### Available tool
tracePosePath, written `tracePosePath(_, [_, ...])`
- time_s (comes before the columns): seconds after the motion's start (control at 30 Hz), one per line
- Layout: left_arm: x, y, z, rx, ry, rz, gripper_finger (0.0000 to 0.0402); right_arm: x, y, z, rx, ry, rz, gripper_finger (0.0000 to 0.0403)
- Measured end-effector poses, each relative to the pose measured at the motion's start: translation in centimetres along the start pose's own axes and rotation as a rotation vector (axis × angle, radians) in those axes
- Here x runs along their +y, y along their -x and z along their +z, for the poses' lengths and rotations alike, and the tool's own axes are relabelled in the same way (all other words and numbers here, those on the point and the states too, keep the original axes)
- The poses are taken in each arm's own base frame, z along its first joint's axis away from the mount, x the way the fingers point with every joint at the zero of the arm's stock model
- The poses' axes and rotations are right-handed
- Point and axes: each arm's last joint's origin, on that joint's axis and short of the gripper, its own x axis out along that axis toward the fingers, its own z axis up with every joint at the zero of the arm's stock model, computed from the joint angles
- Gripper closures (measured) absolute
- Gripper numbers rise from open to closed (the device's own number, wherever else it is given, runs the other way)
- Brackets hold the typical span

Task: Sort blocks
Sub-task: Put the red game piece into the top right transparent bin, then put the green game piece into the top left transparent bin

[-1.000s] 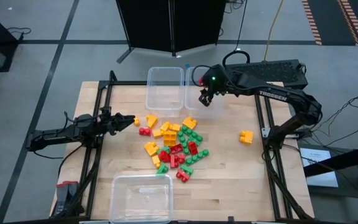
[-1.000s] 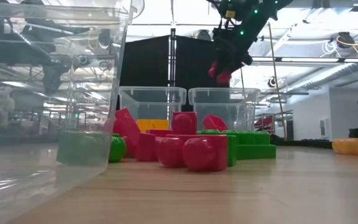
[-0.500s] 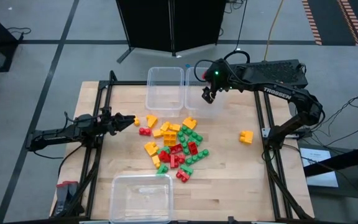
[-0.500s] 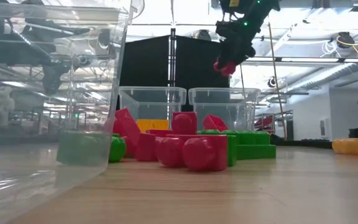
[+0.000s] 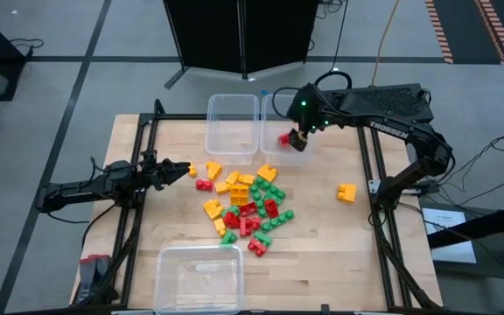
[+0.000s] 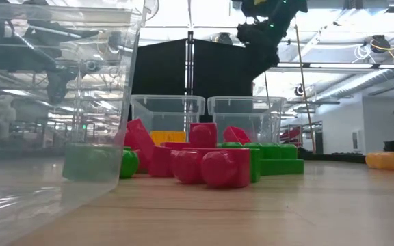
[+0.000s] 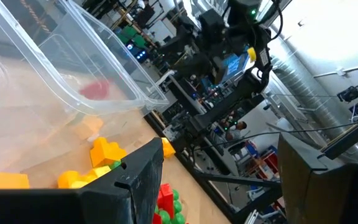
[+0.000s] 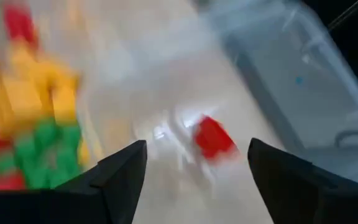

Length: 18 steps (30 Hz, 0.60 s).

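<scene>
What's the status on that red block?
Right gripper over right tub, jaws open. Red block released into it. Left gripper waiting, jaws open.

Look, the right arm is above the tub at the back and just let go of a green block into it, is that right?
Almost. The block is red, not green. The high view shows it under the right gripper over the back right tub, and the right wrist view shows the red block loose beyond the open fingers.

Blocks (image 5: 248,206): glossy smooth plastic. Tubs (image 5: 232,122): clear glossy plastic. Table (image 5: 322,236): pale matt wood.
</scene>
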Motion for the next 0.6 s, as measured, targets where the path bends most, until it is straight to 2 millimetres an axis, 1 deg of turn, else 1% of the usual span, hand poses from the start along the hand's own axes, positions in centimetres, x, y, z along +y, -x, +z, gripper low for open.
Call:
tracePosePath(0.13, [0.0, 0.0, 0.0, 0.0, 0.0, 0.0, 0.0191, 0.4, 0.3, 0.3, -0.022, -0.021, 0.101, 0.0131])
tracePosePath(0.17, [0.0, 0.0, 0.0, 0.0, 0.0, -0.001, 0.0191, 0.8, 0.6, 0.5, -0.029, -0.025, 0.153, 0.0131])
tracePosePath(0.23, [0.0, 0.0, 0.0, 0.004, 0.0, -0.004, 0.0191, 2.2, 1.5, 1.0, -0.053, -0.006, 0.311, 0.0131])
tracePosePath(0.27, [0.0, 0.0, 0.0, 0.004, 0.0, -0.004, 0.0191, 3.1, 2.1, 1.3, -0.067, 0.014, 0.387, 0.0131])
tracePosePath(0.33, [0.0, 0.0, 0.0, 0.004, 0.0, -0.004, 0.0191, 5.7, 2.9, 1.3, -0.077, 0.08, 0.492, 0.0131])
tracePosePath(0.43, [0.0, 0.0, 0.0, 0.004, 0.0, -0.002, 0.0191, 10.0, 3.0, 0.2, -0.039, 0.239, 0.542, 0.0131])
tracePosePath(0.53, [0.0, 0.0, 0.0, 0.006, -0.001, 0.0, 0.0191, 13.6, 1.7, -1.3, 0.052, 0.392, 0.497, 0.0131])
tracePosePath(0.6, [0.0, 0.0, 0.0, 0.006, -0.001, 0.0, 0.0191, 15.4, 0.5, -2.5, 0.142, 0.474, 0.458, 0.0131])
